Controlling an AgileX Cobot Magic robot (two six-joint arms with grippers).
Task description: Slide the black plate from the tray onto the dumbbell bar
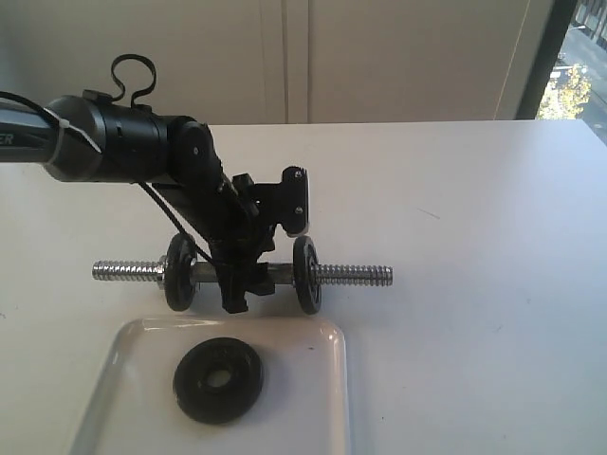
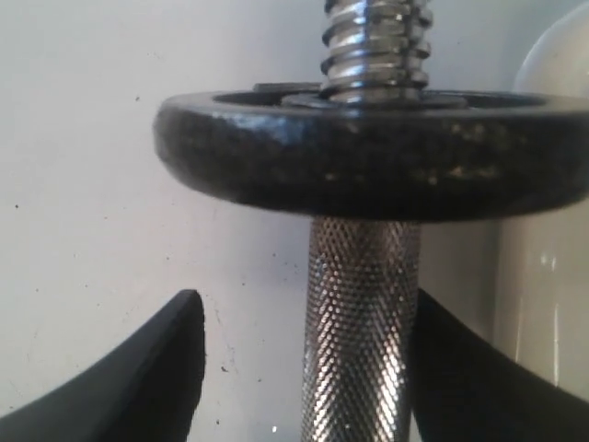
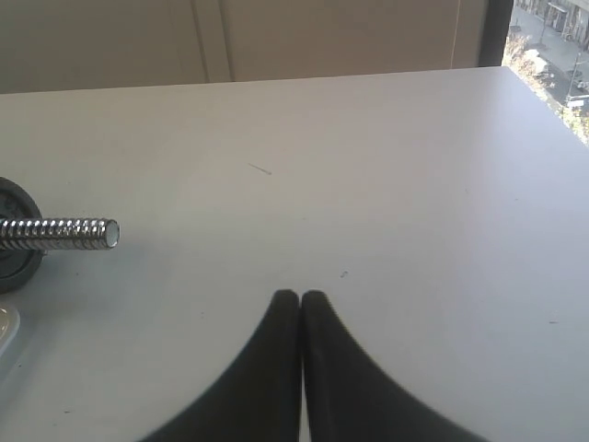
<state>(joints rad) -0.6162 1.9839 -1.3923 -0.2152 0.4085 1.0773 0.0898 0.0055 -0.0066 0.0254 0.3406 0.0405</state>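
Two claws, one loose plate. The plate point(image 1: 219, 380) lies flat in the tray point(image 1: 313, 408), near its middle, centre hole upward. The tray rests on the white counter point(image 1: 474, 218), on the camera's side of the bar point(image 1: 353, 275) and just beside it. The bar lies on the counter with two discs point(image 1: 306, 275) standing on edge either side of its middle, the threaded ends bare beyond them. The left claw point(image 2: 306, 295) reaches down between the discs and is released. Its fingers point(image 2: 138, 387) straddle the knurled shaft: one stands clear, with counter showing in the gap, and the other lies just beside the metal, contact not discernible. The right claw point(image 3: 301, 296) is clenched on nothing, its tips pressed together above bare counter, apart from the bar's threaded end.
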